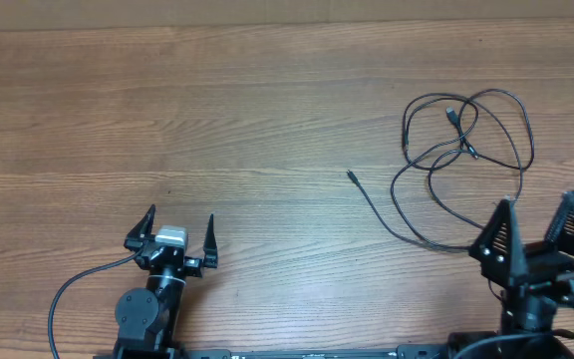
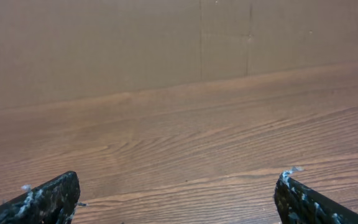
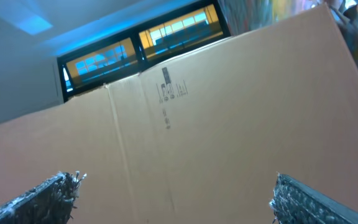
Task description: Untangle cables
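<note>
**A:** What is seen toward the left of the surface?

**B:** The left end effector is found by the near edge. Its jaws are spread wide and nothing is held. Mostly bare wood is shown in its wrist view.

**A:** Where are the cables located?

**B:** They are piled in loose, overlapping loops toward the far right corner. One free tail is run out leftward and is ended by a small plug, which lies alone near the middle of the surface.

**A:** And the right end effector?

**B:** It is placed by the near edge at the right, just short of the loops. Its jaws are likewise apart and empty. Its camera is tilted up at a cardboard wall.

**A:** How is the step best done?

**B:** As a judgement, an outer loop should be pinched by the right end effector rather than the central crossing. The free tail could be taken by the left. The strands are then best drawn apart slowly and low, so that no knot is tightened.
</note>
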You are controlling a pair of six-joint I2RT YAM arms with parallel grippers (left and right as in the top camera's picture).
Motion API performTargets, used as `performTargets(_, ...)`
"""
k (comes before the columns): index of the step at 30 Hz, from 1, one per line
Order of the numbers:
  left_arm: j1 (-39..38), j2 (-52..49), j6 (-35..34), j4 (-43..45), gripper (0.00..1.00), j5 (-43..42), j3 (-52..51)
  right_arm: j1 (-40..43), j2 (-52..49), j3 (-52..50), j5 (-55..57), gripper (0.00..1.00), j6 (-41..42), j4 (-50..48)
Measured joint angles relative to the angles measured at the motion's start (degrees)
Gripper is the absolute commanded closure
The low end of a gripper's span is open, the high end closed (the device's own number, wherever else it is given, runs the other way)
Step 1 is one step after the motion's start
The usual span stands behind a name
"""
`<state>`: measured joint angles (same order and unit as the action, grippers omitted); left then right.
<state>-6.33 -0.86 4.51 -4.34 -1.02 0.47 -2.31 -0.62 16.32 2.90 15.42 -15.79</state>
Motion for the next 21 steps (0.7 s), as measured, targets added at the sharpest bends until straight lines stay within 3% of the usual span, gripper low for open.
performTargets(7,0.00,0.00,0.00,-0.02,0.00,0.00,0.00,0.00,-0.02,-14.25,-0.15,0.00,-1.14,-9.64)
performTargets(18,0.00,0.00,0.00,-0.04,0.00,0.00,0.00,-0.02,0.00,-15.26,1.60,0.00,-1.33,19.96)
performTargets(21,0.00,0.00,0.00,-0.02,0.00,0.00,0.00,-0.04,-0.07,-15.26,1.66,0.00,-1.33,20.39)
